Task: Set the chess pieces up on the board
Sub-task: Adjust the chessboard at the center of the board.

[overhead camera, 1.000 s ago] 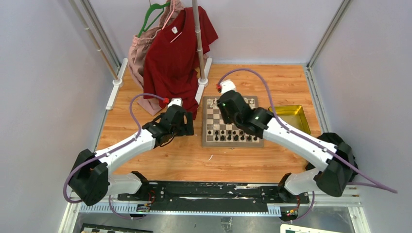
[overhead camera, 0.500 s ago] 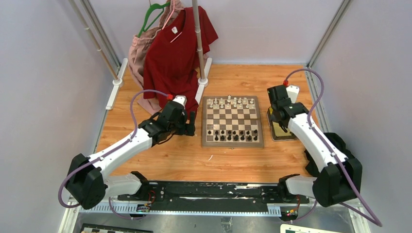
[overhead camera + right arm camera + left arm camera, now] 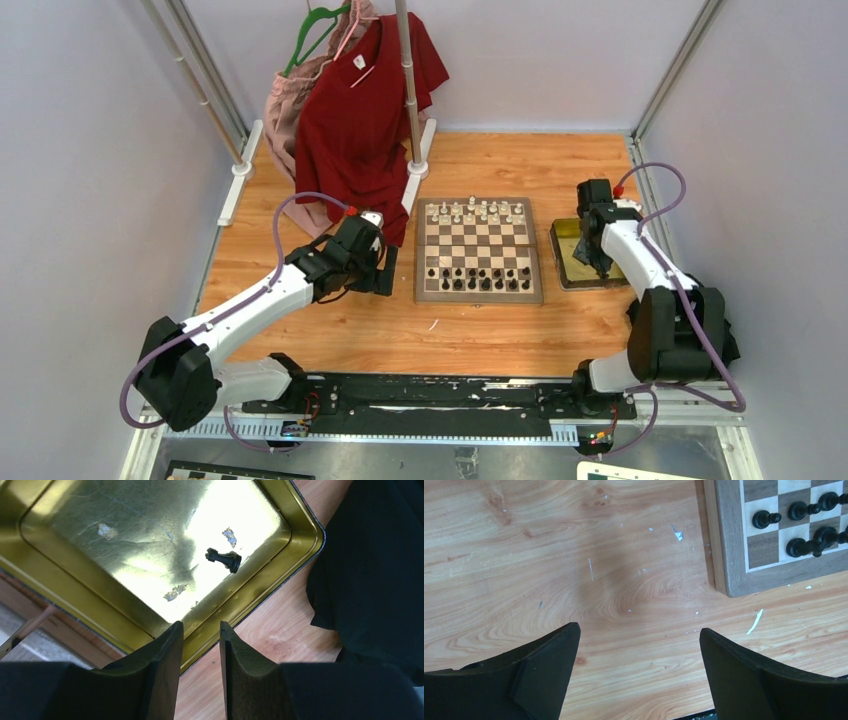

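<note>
From above, the right arm (image 3: 632, 250) covers much of the tray (image 3: 563, 262); the board (image 3: 724, 545) runs off the left-wrist view's right edge.

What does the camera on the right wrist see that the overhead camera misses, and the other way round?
Only the right wrist view: one black chess piece lying on its side inside the gold tray. Only the overhead view: the whole board carrying white pieces and black pieces, the red shirt, the left hand. Both: the gold tray, with the right hand over it, and the wooden table.
</note>
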Tool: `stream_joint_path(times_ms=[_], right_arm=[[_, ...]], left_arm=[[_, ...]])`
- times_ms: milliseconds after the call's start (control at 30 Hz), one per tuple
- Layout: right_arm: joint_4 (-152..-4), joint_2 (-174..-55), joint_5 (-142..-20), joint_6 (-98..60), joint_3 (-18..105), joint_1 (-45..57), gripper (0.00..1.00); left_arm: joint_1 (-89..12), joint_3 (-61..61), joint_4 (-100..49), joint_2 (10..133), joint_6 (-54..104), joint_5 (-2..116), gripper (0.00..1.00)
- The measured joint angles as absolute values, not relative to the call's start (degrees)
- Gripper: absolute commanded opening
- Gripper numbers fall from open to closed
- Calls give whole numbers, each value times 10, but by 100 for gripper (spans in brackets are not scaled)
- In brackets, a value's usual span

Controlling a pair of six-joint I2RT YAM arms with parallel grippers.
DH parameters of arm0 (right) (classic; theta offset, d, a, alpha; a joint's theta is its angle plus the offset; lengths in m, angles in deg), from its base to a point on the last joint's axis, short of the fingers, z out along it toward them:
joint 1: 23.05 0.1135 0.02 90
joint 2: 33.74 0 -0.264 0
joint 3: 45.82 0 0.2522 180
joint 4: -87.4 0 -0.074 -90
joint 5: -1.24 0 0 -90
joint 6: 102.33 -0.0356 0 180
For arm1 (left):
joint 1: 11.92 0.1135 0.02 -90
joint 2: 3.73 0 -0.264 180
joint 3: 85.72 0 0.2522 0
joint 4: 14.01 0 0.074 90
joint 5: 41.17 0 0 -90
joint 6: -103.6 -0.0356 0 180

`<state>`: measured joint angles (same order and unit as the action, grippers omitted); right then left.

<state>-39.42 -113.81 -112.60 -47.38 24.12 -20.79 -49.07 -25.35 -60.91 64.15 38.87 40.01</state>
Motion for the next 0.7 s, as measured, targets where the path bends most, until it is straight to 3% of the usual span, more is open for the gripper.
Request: stream_joint_path(times_ms=[567,700], right_arm=[[-441,-1261,-1077,-477,233,-256,37],[-448,-1276,-1068,-477,240,-258,20]], left_arm=[[-491,-249,-641,686,363,422,95],[-491,-239,-645,694,361,422,95]])
